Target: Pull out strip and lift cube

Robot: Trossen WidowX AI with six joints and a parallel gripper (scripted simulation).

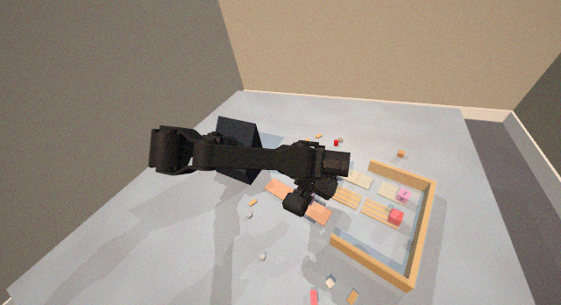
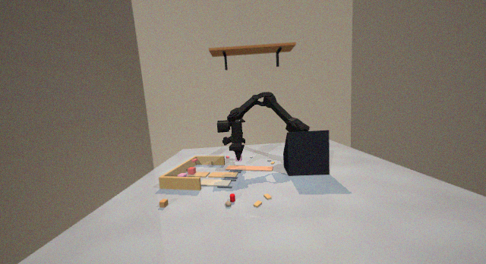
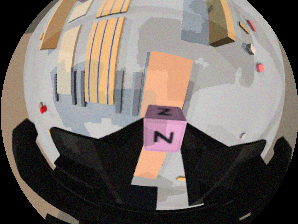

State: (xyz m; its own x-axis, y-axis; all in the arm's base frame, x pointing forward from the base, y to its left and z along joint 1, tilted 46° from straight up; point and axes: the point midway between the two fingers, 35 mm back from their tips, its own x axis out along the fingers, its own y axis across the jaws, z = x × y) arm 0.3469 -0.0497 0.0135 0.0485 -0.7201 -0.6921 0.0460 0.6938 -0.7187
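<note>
My gripper (image 2: 238, 158) (image 3: 162, 123) is shut on a pink cube (image 3: 163, 142) with a dark letter, Z or N, on its faces. The cube is raised a little above an orange strip (image 1: 279, 188) (image 2: 254, 168) (image 3: 169, 75), which lies outside the wooden frame. The cube and fingers hide part of this strip; no gap shows in it. A striped yellow strip (image 1: 376, 212) (image 3: 115, 60), in two pieces, has a red cube (image 1: 395, 217) (image 2: 191, 171) at its far end. A pale strip (image 1: 359, 180) (image 3: 68, 62), also in two pieces, has another lettered pink cube (image 1: 403, 195) (image 2: 182, 174).
The low wooden frame (image 1: 422, 235) (image 2: 180, 183) walls in the far ends of the split strips and is open toward the arm. Grey guide rails (image 3: 120, 91) flank the strips. A large black block (image 2: 308, 154) stands at the arm's base. Several small pieces lie scattered around.
</note>
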